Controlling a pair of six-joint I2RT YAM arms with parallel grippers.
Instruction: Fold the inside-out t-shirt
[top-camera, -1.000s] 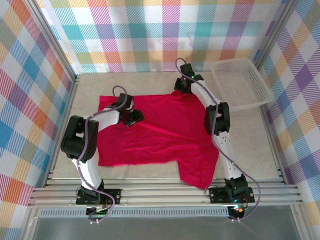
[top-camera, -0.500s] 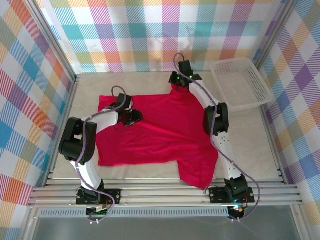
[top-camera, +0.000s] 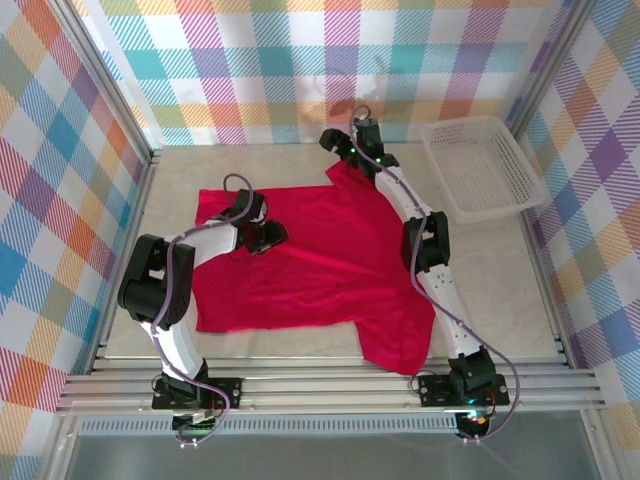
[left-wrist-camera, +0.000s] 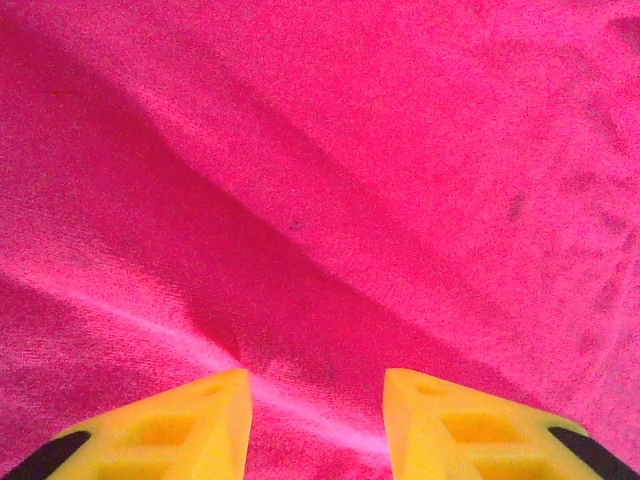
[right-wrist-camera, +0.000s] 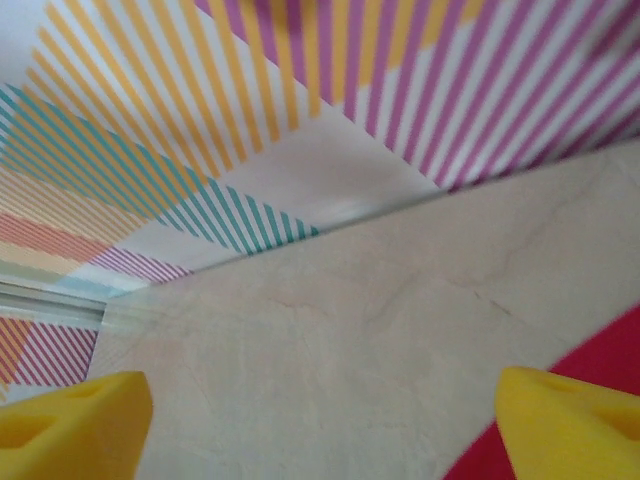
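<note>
Plaid walls ring a beige table; right fingers spread wide, left fingers half-apart on t-shirt.

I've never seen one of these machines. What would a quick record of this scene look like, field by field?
shirt: red, spread mostly flat on the table
left jaws: down on the shirt's left part, with a gap between them; unclear whether they pinch cloth
right jaws: wide open with nothing between them, over bare table by the shirt's far edge
basket: white mesh, far right corner, apart from the shirt
folding: no fold made yet
</note>
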